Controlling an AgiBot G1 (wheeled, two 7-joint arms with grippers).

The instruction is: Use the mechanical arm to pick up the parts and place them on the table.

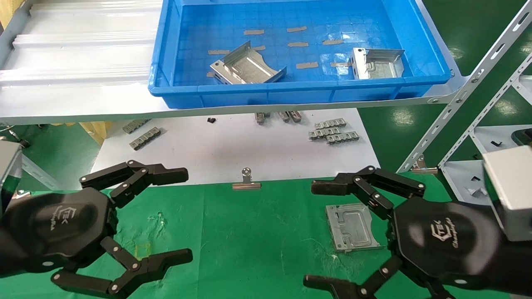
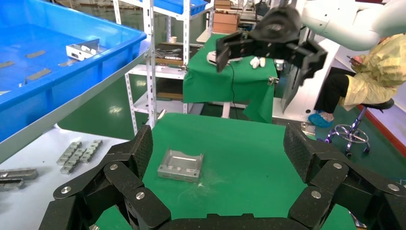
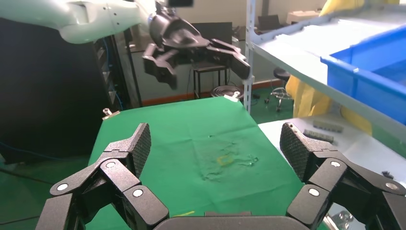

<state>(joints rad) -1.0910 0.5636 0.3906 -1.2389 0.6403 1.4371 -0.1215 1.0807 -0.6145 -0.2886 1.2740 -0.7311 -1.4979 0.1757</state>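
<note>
Right gripper (image 1: 318,232): your fingers were spread wide and empty, well above the green table (image 1: 249,236).
Placed part (image 1: 352,227): it lay flat between them, seemingly untouched.
Left gripper (image 1: 183,216): likewise agape, well apart.
Blue bin (image 1: 291,93): two parts (image 1: 247,66) (image 1: 376,63) remained inside.

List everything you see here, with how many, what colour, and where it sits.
Shiny silver stamped sheet-metal parts: three; two in the bin, one on the green cloth.
Blue plastic bin: one, on the silvery ribbed shelf.
Flat grey tape pieces: several, on the bin floor.
Small grey ridged clip strips: several, on the white sheet.
Silver binder clip: one, at the sheet's near edge.
Green cloth table: one.
Left gripper: black, fingers open, over the cloth.
Right gripper: black, fingers open, beside the placed part.
</note>
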